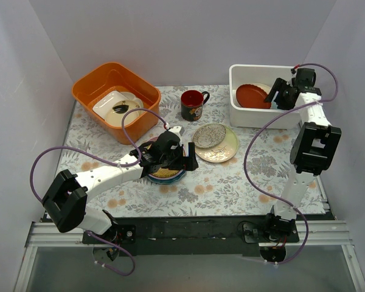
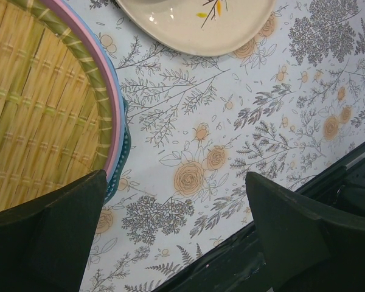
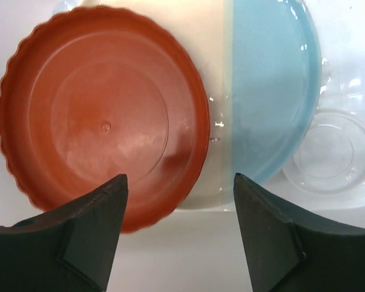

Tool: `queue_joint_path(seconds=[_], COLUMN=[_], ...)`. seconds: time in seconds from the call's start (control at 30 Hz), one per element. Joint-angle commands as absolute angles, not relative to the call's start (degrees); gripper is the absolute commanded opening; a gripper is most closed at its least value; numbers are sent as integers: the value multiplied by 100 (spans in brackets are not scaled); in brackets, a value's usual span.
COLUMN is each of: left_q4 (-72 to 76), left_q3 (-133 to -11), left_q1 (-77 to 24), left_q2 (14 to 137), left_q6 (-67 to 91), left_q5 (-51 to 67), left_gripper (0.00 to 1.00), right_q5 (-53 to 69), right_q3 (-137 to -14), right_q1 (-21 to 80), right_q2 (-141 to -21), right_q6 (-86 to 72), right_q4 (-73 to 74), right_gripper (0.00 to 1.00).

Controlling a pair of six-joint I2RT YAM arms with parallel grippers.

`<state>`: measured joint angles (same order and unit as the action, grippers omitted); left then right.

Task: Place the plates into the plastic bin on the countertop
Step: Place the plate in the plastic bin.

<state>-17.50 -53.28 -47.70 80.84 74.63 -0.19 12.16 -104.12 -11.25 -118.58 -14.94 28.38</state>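
Note:
A stack of plates with a yellow woven-pattern plate (image 1: 164,173) on top lies mid-table; in the left wrist view the woven plate (image 2: 36,115) sits on pink and teal rims. My left gripper (image 1: 184,159) (image 2: 176,201) is open and empty at the stack's right edge, one finger over the rim and the other over bare cloth. A grey patterned plate (image 1: 208,135) lies on a cream plate (image 1: 226,148) (image 2: 201,24) to the right. The white plastic bin (image 1: 255,115) holds a red-brown plate (image 1: 252,96) (image 3: 103,115) on a cream-and-blue plate (image 3: 267,85). My right gripper (image 1: 280,95) (image 3: 179,188) hangs open and empty over them.
An orange tub (image 1: 91,82) with white dishes stands at the back left. A dark red-rimmed mug (image 1: 193,104) stands between tub and bin. A clear round dish (image 3: 334,152) lies in the bin beside the plates. The table's black front edge (image 2: 243,255) is close to the left gripper.

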Motion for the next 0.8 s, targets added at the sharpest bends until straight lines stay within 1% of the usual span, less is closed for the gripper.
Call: queue_joint_path(seconds=[0.0, 0.2, 0.4, 0.7, 0.77], left_q4=[-1670, -1679, -1749, -1802, -1802], left_q3=[-5344, -5370, -5458, -5528, -5528], left_q1=[-4737, -4729, -4729, -4685, -4623], left_q2=[7849, 7866, 7901, 8007, 8016], left_q6=[7453, 7444, 7374, 7269, 7242], left_q5=[-9, -9, 158, 158, 184], left_gripper=[98, 98, 98, 98, 98], right_q5=[1397, 1494, 1837, 2013, 2100], right_q3=[-9985, -9870, -9940, -9826, -9616], right_q1=[-1142, -1125, -1055, -423, -238], right_q2=[-10997, -10749, -10592, -9977, -9809], right_q6=[-1503, -1547, -1565, -1319, -1310], right_q4=[2075, 1872, 1846, 1916, 1820], right_gripper=[82, 90, 92, 94, 95])
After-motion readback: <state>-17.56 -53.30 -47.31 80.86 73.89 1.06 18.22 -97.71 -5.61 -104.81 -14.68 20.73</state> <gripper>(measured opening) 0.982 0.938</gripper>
